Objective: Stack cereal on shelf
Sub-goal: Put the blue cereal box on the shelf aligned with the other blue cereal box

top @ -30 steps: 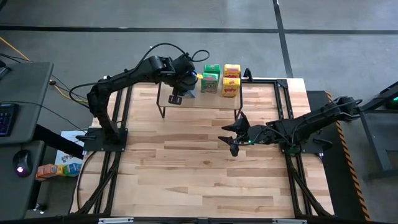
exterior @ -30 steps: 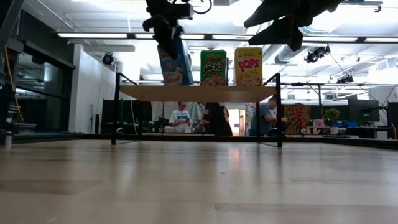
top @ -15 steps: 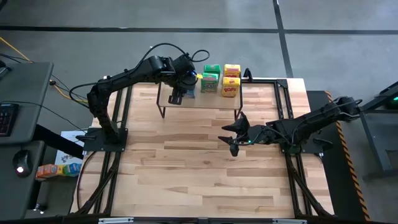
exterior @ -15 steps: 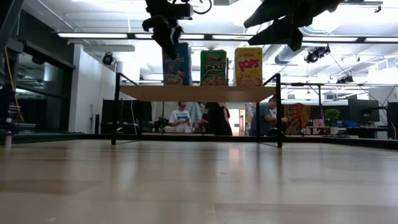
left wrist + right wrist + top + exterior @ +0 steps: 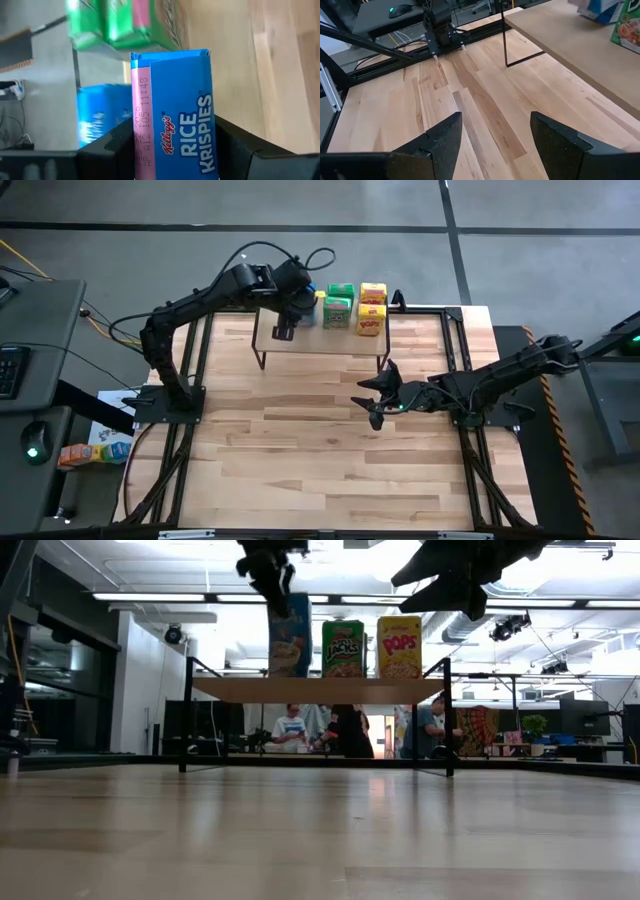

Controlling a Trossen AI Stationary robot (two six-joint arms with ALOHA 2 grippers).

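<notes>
On the shelf [image 5: 320, 690], blue cereal box [image 5: 289, 635] upright, long axis vertical

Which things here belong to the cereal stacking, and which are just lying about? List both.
Job: shelf, blue cereal box, green cereal box, yellow cereal box, left gripper at the blue one.
Lying about: computer mouse, people behind the table, right gripper waiting mid-table.

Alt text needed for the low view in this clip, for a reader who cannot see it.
Seen level across the table, three cereal boxes stand upright in a row on the shelf: a blue box, a green box and a yellow box. The left gripper hangs over the blue box; people sit in the room behind.
</notes>
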